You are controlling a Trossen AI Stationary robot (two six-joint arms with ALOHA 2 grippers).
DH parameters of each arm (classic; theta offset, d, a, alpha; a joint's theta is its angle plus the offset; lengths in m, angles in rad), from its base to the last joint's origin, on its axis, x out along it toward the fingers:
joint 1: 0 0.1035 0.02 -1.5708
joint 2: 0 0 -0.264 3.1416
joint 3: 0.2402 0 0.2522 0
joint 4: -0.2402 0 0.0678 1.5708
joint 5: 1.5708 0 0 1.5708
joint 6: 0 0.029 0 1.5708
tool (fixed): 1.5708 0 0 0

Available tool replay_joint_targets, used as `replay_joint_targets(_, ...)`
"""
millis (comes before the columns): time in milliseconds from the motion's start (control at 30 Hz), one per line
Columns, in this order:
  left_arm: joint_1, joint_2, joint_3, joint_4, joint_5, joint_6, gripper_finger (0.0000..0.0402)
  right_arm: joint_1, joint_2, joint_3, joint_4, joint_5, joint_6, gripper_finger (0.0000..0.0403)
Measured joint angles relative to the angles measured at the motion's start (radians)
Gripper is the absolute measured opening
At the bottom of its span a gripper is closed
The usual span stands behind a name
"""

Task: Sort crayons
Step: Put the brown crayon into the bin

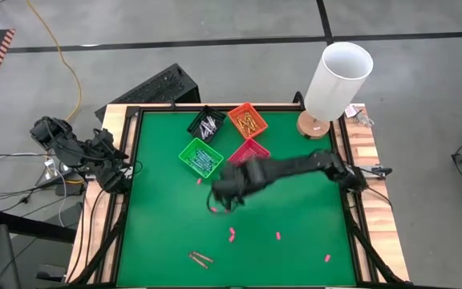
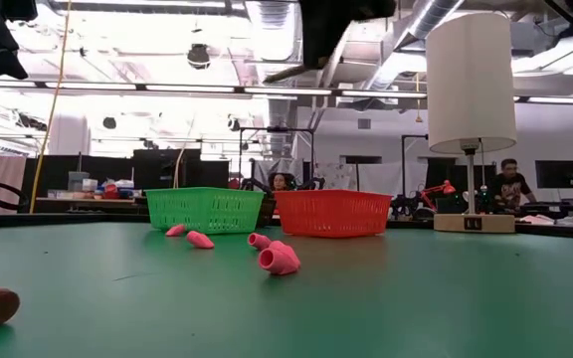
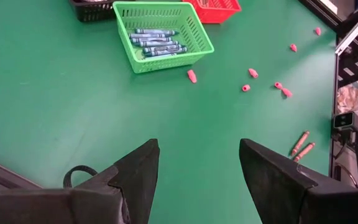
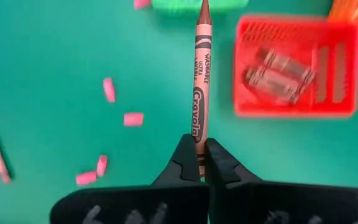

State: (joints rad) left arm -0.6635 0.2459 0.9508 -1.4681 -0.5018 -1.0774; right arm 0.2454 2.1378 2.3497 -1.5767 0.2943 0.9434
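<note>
My right gripper [image 4: 199, 152] is shut on a brown crayon [image 4: 199, 74] above the middle of the green table, near the red bin [image 1: 249, 151]; it also shows in the high view [image 1: 223, 193]. Two more brown crayons [image 1: 200, 258] lie flat near the table's near edge and also show in the left wrist view [image 3: 302, 144]. The green bin [image 3: 163, 34] holds blue crayons, the red bin [image 4: 294, 68] brown ones, the orange bin [image 1: 247, 120] yellow ones, and the black bin [image 1: 207, 124] grey ones. My left gripper [image 3: 197, 168] is open and empty at the table's left edge. My right gripper pinches the crayon's blunt rear end [image 4: 197, 134] between its two fingertips. The crayon sticks out forward in line with the fingers, with its pointed tip [image 4: 204, 9] farthest from them. It is lifted clear of the table.
Several small pink bits [image 1: 232, 234] lie scattered on the mat, some near the green bin [image 3: 191, 76]. A white-shaded lamp [image 1: 339, 76] stands at the far right corner. A raised dark frame [image 1: 359, 217] borders the mat. People show in the room beyond.
</note>
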Motion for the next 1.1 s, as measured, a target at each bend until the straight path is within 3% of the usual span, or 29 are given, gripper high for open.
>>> replay_joint_targets(167, 0.0, 0.0, 0.0, 0.0, 0.0, 0.006, 0.0213, -0.127, -0.051, -0.014, 0.003, 0.005, -0.206, 0.0)
replay_joint_targets(500, 0.0, 0.0, 0.0, -0.021, -0.008, 0.048, 0.0213, -0.219, -0.022, -0.054, 0.006, 0.055, -0.972, 0.0)
replay_joint_targets(900, 0.0, 0.0, 0.0, -0.046, -0.028, 0.044, 0.0213, -0.289, -0.043, -0.461, 0.017, 0.167, -1.242, 0.0)
replay_joint_targets(1100, 0.0, 0.0, 0.0, -0.046, -0.069, 0.025, 0.0213, -0.322, -0.043, -0.555, 0.141, 0.179, -1.369, 0.0)
